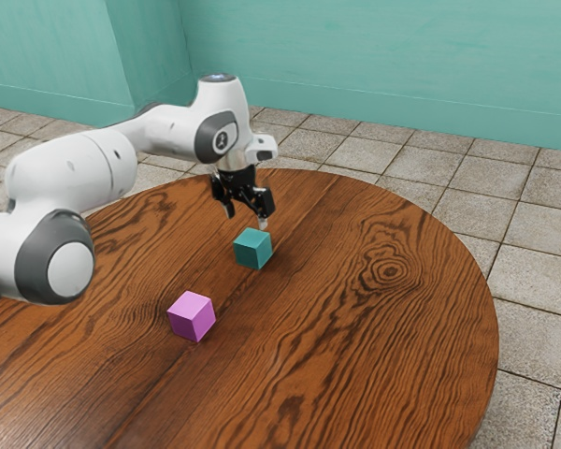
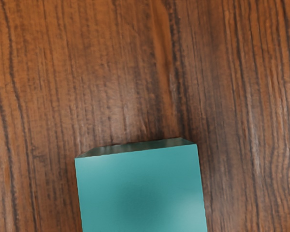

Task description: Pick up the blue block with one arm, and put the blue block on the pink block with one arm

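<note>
**Operator:** Item 1 — where is the small teal-tinted cube, the blue block?

**Technician:** It rests flat on the round, dark-grained wooden table, standing free. In the wrist view the blue block lies directly under the hand. The table shows as wood grain on the three sides of the block that can be seen.

**Operator:** Item 2 — what is the condition of the black two-finger gripper?

**Technician:** It hangs just above the blue block, pointing down and apart from it. The jaws are spread and pinch nothing.

**Operator:** Item 3: where is the matte pink cube, the pink block?

**Technician:** It is on the same table, near the blue block. It sits toward the exterior view's left of the blue block and closer to the camera. The two blocks do not touch.

**Operator:** Item 4: what are the surroundings?

**Technician:** Behind the blue block, past the table's edge, there is a beige tiled floor and a teal wall.
</note>
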